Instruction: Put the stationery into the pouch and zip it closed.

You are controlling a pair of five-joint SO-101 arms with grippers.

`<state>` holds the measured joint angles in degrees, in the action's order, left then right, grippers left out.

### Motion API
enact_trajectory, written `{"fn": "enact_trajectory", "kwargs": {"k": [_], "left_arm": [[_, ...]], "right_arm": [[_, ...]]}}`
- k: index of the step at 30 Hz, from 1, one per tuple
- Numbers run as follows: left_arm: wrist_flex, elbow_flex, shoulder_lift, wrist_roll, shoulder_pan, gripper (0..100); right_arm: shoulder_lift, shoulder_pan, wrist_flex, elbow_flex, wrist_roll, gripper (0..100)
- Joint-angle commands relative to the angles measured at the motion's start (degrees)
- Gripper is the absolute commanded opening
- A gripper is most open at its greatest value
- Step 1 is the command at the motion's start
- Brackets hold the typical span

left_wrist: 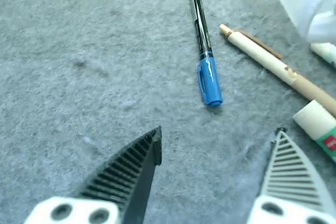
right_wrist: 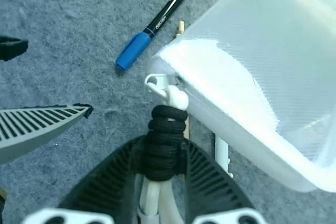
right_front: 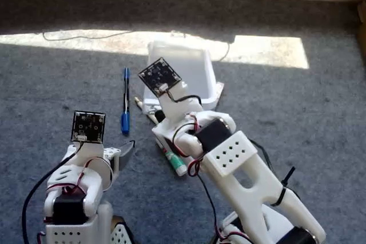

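The translucent white pouch lies on the grey carpet, also seen close up as the pouch. My right gripper is shut on the black cord wound onto the pouch's white zipper pull at its near corner. A blue pen lies left of the pouch, and a beige pen lies between them. A white glue stick rests under the right arm. My left gripper hangs open just above the carpet, short of the blue pen and the glue stick.
Grey carpet lies all round, with a sunlit strip and thin cables behind the pouch. The right arm's body spans the area right of the glue stick. My left gripper's fingers show near the right gripper.
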<state>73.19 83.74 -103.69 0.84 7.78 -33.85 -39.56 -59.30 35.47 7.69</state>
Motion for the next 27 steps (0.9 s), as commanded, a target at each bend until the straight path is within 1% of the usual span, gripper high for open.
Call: {"fn": "enact_trajectory", "kwargs": {"k": [1,4,7,10,16,22,27], "left_arm": [[-1.3,-7.0,0.1,-3.3,-2.9,31],[-1.9,-8.6,0.1,-3.3,-4.2,31],[-6.5,-6.9,0.1,-3.8,-4.4,31],[-10.5,-4.7,0.1,-6.7,-4.4,31],[-13.7,-4.0,0.1,-7.0,-4.4,31],[-16.6,-1.4,0.2,-7.0,-9.5,30],[-22.8,2.2,0.2,-7.0,-9.6,30]], "right_arm": [[-4.5,0.7,0.1,0.6,1.1,0.6],[-5.7,0.7,-0.1,1.2,1.1,0.6],[-6.7,0.7,-0.2,1.2,1.1,0.6],[-7.3,0.4,-1.5,1.2,1.2,0.6],[-7.3,0.3,-1.7,1.2,1.2,0.6],[-7.3,0.3,-1.8,1.2,1.2,0.6],[-7.3,0.2,-2.7,1.2,1.2,0.6]]}}
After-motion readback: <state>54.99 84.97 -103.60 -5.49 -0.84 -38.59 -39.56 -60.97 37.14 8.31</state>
